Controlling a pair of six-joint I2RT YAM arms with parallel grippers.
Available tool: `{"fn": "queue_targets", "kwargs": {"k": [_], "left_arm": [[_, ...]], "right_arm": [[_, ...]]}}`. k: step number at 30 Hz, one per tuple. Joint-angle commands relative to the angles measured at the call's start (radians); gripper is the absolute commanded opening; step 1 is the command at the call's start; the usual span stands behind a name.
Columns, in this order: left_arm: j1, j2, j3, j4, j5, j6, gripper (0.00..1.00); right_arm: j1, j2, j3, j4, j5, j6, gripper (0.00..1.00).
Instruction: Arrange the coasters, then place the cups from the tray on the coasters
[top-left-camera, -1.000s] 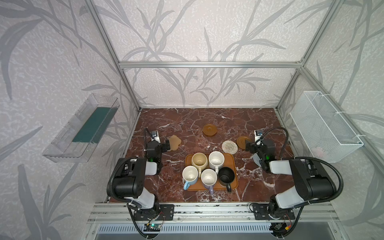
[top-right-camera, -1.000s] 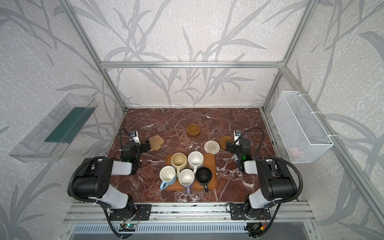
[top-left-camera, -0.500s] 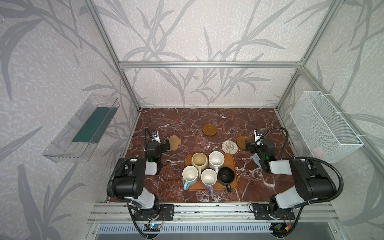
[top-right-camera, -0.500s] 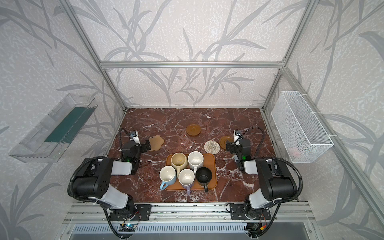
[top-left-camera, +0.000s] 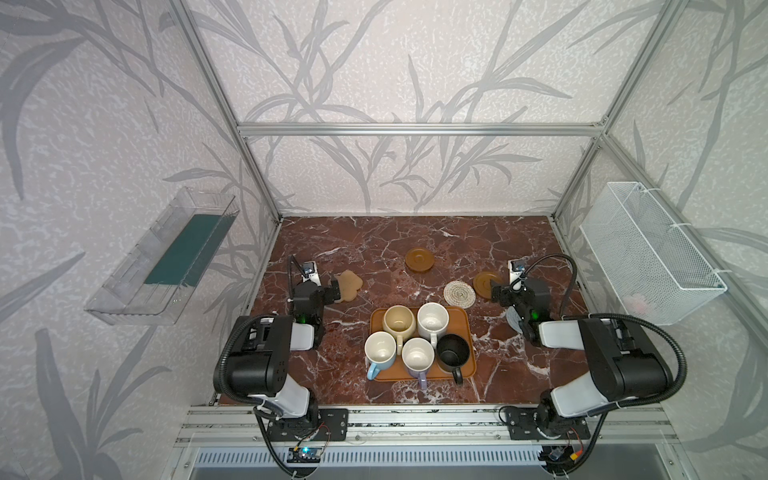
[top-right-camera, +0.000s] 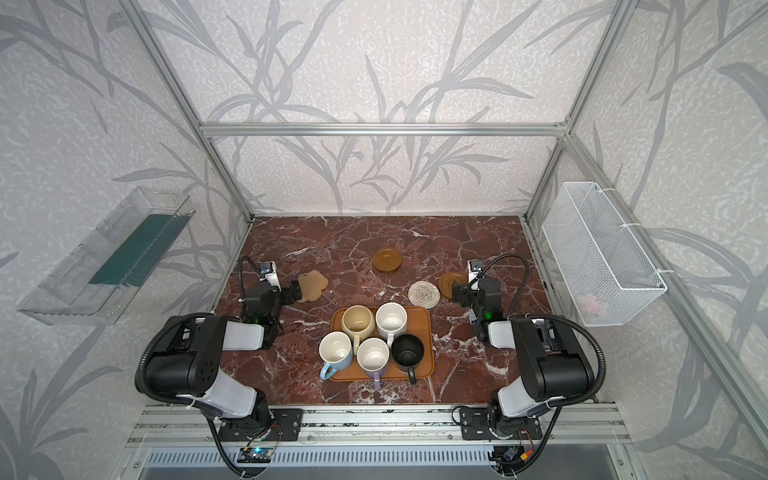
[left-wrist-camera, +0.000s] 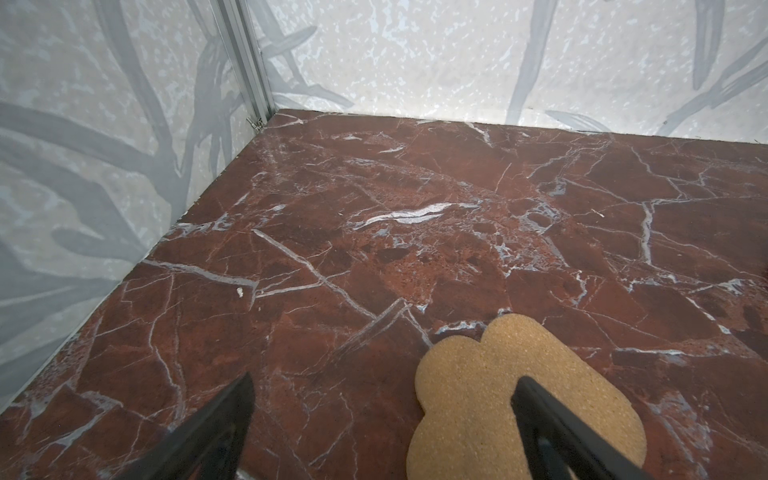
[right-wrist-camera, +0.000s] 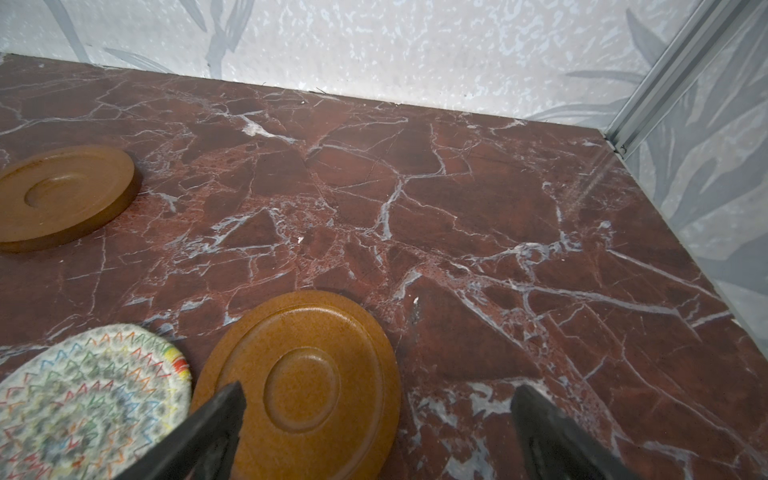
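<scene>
Left tool (left-wrist-camera: 384, 379) is gaping empty at the cloud coaster (left-wrist-camera: 478, 374), right tool (right-wrist-camera: 380, 387) likewise at a brown coaster (right-wrist-camera: 307, 386); a wire basket (top-left-camera: 648, 253) is hanging right of the marble table (top-left-camera: 374, 241).

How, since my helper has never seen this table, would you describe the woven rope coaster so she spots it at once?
Start at the big orange-brown tray in the middle. Just beyond its far right corner lies the woven coaster. It is the only pale coiled-rope disc, with coloured zigzag stitching; the round coaster beside it is smooth brown wood.
</scene>
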Motion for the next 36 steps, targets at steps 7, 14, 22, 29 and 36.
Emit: {"fn": "queue_targets", "kwargs": {"k": [7, 14, 22, 29, 36], "left_arm": [[0.005, 0.002, 0.019, 0.006, 0.007, 0.007, 0.99], [0.005, 0.002, 0.018, 0.007, 0.009, 0.007, 0.99], [0.006, 0.002, 0.017, 0.007, 0.009, 0.006, 0.99], [0.006, -0.004, 0.003, 0.030, 0.018, 0.010, 0.99], [0.005, -0.095, -0.015, -0.010, -0.014, 0.000, 0.99]], "right_arm": [[0.003, -0.001, 0.010, 0.019, -0.004, -0.011, 0.99], [0.003, -0.001, 0.010, 0.019, -0.005, -0.011, 0.99], [0.003, -0.001, 0.008, 0.022, -0.005, -0.009, 0.99], [0.003, -0.018, 0.007, 0.013, -0.024, -0.014, 0.99], [0.003, -0.085, 0.006, -0.043, -0.024, -0.016, 0.99]]}}
